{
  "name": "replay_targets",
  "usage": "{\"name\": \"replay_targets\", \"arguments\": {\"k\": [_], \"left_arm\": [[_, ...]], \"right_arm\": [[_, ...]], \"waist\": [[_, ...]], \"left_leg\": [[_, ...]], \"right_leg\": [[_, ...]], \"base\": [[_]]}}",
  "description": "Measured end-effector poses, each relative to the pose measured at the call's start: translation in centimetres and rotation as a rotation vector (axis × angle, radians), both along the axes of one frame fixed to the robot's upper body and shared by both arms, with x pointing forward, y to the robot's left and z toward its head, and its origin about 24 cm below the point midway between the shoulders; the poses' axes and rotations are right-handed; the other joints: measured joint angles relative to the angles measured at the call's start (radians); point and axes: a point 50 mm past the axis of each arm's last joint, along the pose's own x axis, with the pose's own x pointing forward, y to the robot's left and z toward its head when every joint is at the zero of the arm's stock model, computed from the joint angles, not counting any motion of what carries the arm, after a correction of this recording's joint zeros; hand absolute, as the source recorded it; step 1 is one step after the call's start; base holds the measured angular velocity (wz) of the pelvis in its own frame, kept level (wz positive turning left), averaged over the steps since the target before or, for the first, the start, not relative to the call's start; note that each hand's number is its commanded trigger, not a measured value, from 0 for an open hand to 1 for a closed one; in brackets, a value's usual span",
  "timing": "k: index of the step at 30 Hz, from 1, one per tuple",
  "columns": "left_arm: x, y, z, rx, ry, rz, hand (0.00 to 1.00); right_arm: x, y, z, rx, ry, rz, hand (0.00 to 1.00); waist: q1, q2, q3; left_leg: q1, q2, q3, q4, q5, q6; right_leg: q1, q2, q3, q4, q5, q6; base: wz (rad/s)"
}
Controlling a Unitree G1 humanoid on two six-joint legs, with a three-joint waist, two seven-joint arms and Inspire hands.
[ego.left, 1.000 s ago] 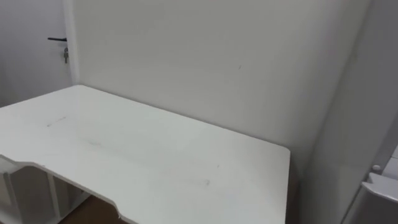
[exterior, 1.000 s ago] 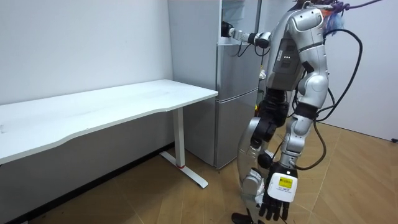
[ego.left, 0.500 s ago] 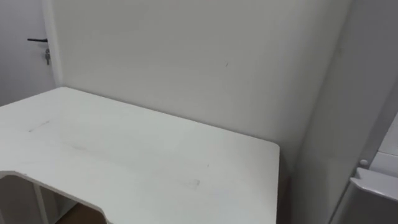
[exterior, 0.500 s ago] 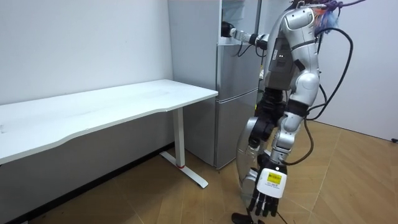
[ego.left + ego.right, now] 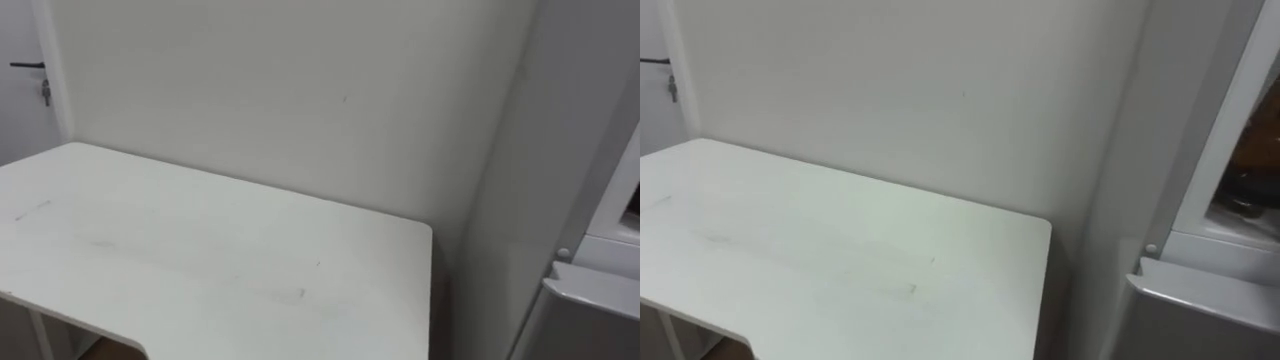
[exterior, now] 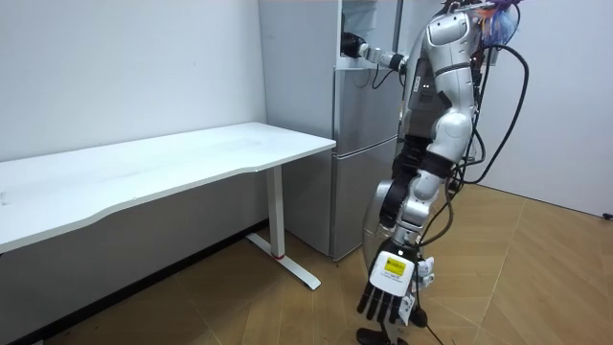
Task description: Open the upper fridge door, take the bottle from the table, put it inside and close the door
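In the room view I stand right before the grey fridge. My right arm is stretched out at shoulder height, and my right hand is at the edge of the open upper compartment. It is too small and dark to tell whether it holds anything, and I cannot make out a bottle. My left hand hangs low beside my leg, fingers straight and empty. In the right eye view something brown and black in the upper compartment shows at the far right, above the lower door's top edge.
A long white table stands against the white wall to my left, its end close to the fridge side. A door with a dark handle is at the far left. Wooden floor lies open behind me.
Both eye views have swung to the right, so more of the fridge shows. In the room view my body has shifted toward the fridge and my left hand has swung toward the room view's left.
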Motion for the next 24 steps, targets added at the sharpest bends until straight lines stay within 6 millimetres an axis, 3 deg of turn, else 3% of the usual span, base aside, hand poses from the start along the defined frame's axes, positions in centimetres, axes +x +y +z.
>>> {"name": "replay_targets", "arguments": {"k": [3, 6, 12, 20, 24], "left_arm": [[0.4, 0.0, 0.0, 0.001, -0.008, -0.01, 0.0], [0.7, -0.1, 0.0, 0.003, -0.01, -0.033, 0.0], [0.8, 0.0, 0.0, 0.008, -0.014, -0.033, 0.0], [0.7, -0.2, 0.0, 0.013, -0.021, -0.032, 0.0], [0.8, -0.4, 0.0, 0.01, -0.031, -0.036, 0.0]], "right_arm": [[-0.3, 0.3, -0.2, 0.009, -0.003, 0.02, 0.0], [-0.4, 0.8, -0.2, 0.007, -0.004, 0.045, 0.0], [-0.8, 2.2, 0.2, -0.004, -0.032, 0.085, 0.0], [-3.0, 2.9, 0.1, -0.005, -0.082, 0.059, 0.0], [-3.6, 3.0, 0.0, -0.011, -0.086, 0.047, 0.0]], "waist": [[-0.003, -0.014, -0.0039], [-0.01, -0.014, -0.0039], [-0.054, -0.002, 0.001], [-0.08, 0.019, -0.0074], [-0.084, 0.023, -0.006]], "left_leg": [[0.0, 0.001, 0.011, -0.001, 0.0, 0.0], [0.001, 0.0, 0.021, 0.0, 0.0, 0.0], [0.006, 0.0, 0.027, -0.014, 0.0, 0.001], [0.02, 0.001, 0.053, -0.021, 0.0, 0.001], [0.021, 0.003, 0.067, -0.022, 0.0, 0.001]], "right_leg": [[-0.005, 0.006, 0.018, 0.001, 0.0, 0.0], [-0.011, 0.006, 0.03, 0.004, 0.0, 0.0], [-0.019, 0.006, 0.044, 0.011, 0.0, 0.001], [-0.022, 0.007, 0.068, 0.013, 0.0, 0.001], [-0.027, 0.008, 0.078, 0.015, 0.0, 0.001]], "base": [[-0.14], [-0.12], [-0.06], [-0.1], [-0.09]]}}
